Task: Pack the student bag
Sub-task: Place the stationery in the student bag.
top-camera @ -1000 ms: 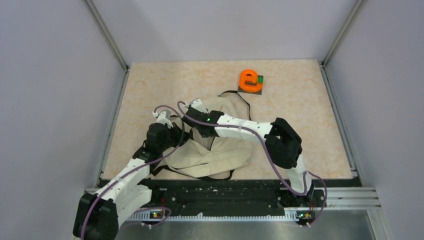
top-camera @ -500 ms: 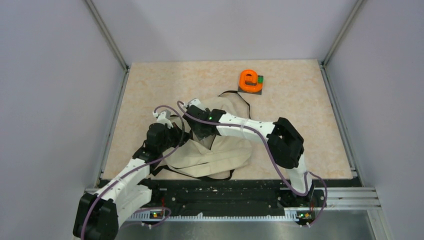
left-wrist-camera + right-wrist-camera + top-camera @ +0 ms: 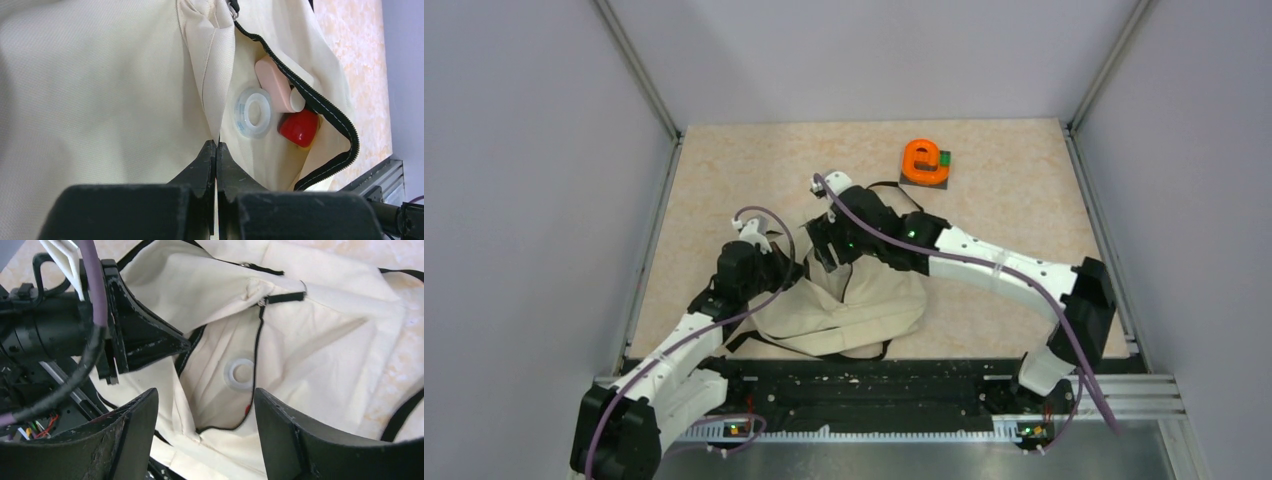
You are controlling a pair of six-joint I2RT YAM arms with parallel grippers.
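Cream fabric: the student bag (image 3: 849, 312) lies slumped on the bench (image 3: 724, 170). Your left fingers (image 3: 208, 155) are pinched tight on a fold at its opening. Your right fingers (image 3: 134, 432) stand spread wide and empty above the open mouth. A tape roll (image 3: 254, 112) lies inside, below and between them.

Shows fine-woven matt cream cloth across the student bag (image 3: 100, 80), edged with a black zipper (image 3: 310, 97) on coarser woven tape. Inside, reveals a clear glossy plastic tape ring (image 3: 253, 113), a shiny red cap (image 3: 299, 128) and a smooth pink block (image 3: 273, 82), possibly rubber. Catches scuffed matt black plastic on the left gripper (image 3: 216, 146), beside a smooth speckled tabletop (image 3: 360, 50).
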